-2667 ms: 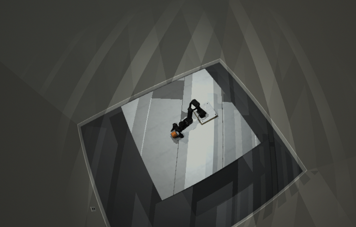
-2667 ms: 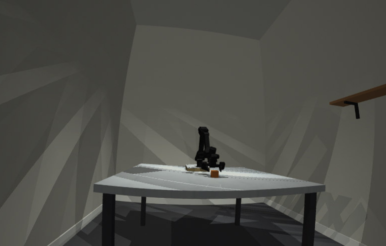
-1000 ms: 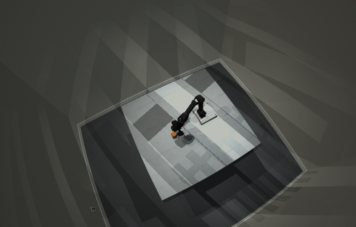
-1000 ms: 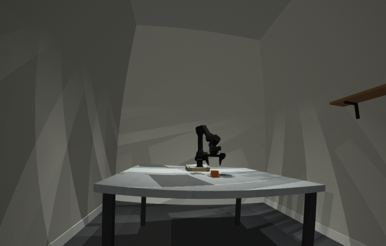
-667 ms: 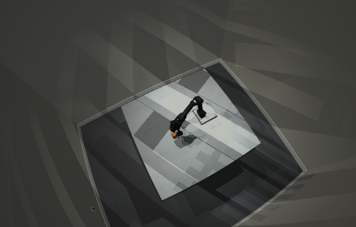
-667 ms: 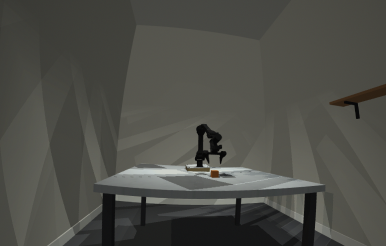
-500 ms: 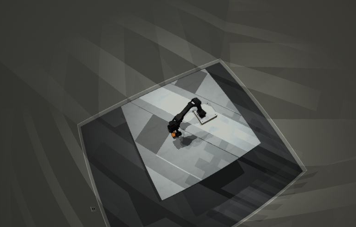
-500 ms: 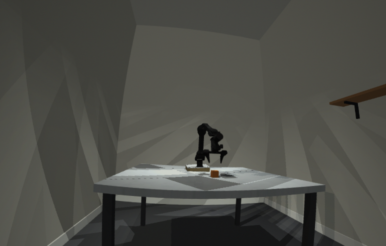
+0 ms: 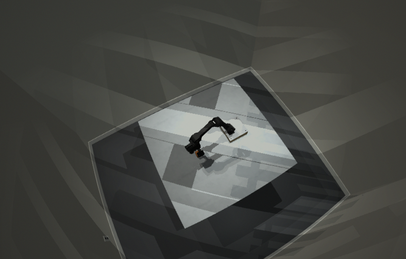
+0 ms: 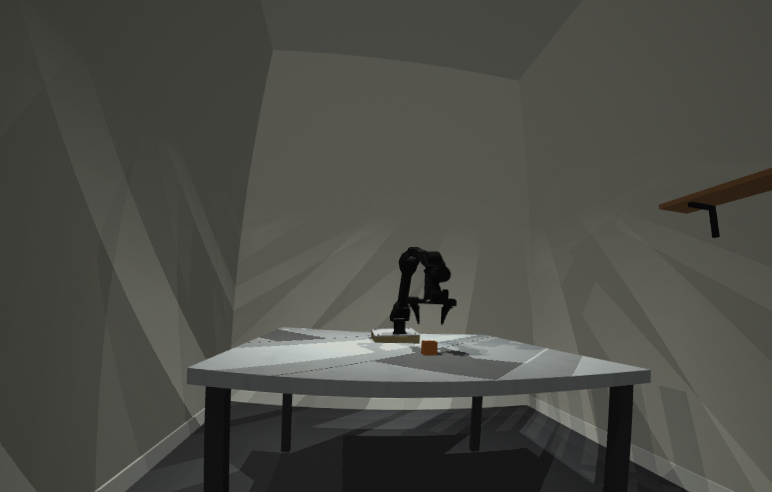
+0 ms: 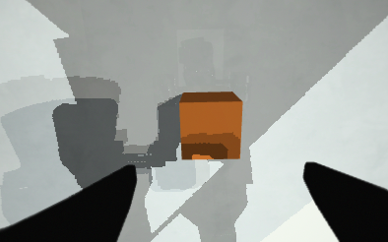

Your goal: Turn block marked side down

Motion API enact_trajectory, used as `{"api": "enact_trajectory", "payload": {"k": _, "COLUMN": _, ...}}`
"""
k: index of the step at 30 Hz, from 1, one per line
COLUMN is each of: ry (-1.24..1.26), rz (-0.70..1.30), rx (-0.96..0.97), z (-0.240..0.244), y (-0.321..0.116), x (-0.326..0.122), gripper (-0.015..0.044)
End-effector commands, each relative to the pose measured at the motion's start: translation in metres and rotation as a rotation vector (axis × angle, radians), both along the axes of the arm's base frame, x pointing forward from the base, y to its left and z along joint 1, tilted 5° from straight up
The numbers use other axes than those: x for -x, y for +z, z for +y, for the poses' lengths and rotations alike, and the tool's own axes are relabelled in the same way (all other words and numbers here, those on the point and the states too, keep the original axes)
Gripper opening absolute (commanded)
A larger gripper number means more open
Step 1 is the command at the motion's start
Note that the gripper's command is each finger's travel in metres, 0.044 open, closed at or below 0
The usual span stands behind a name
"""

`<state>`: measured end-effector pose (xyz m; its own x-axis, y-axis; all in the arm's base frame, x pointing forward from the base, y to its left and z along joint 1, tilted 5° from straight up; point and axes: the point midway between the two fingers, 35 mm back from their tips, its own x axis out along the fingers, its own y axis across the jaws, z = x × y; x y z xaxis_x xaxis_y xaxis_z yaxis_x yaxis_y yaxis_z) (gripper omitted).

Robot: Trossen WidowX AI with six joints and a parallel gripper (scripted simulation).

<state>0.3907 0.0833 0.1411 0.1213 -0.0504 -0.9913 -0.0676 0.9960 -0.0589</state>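
Observation:
The orange block (image 9: 195, 153) (image 10: 429, 347) (image 11: 211, 118) rests flat on the table (image 9: 182, 209) (image 10: 315, 384). In the wrist view its top face and a thin strip of one darker side face show; no mark can be made out on either, and shadow lies over the lower part of the top. My gripper (image 10: 430, 322) (image 11: 219, 171) is open and empty, pointing down above the block. In the wrist view the block lies beyond the fingertips, between their lines. In the top view the arm partly covers the block. Its underside and other sides are hidden.
The arm's base stands on a white plate (image 9: 239, 133) (image 10: 380, 334) farther back on the table. A brown wall shelf (image 10: 744, 186) is high on the right, away from the table. Broad shadows of the arm fall beside the block.

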Motion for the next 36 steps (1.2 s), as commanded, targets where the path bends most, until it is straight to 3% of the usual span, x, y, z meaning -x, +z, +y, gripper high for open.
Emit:
{"api": "enact_trajectory", "payload": {"k": 1, "ry": -0.007, "rz": 0.019, "rx": -0.005, "z": 0.000, "y": 0.000, "x": -0.001, "gripper": 0.0440}}
{"api": "enact_trajectory", "payload": {"k": 5, "ry": -0.007, "rz": 0.019, "rx": -0.004, "z": -0.001, "y": -0.031, "x": -0.004, "gripper": 0.0440}}
{"api": "enact_trajectory", "payload": {"k": 36, "ry": -0.007, "rz": 0.019, "rx": -0.004, "z": -0.004, "y": -0.076, "x": -0.009, "gripper": 0.0440}}
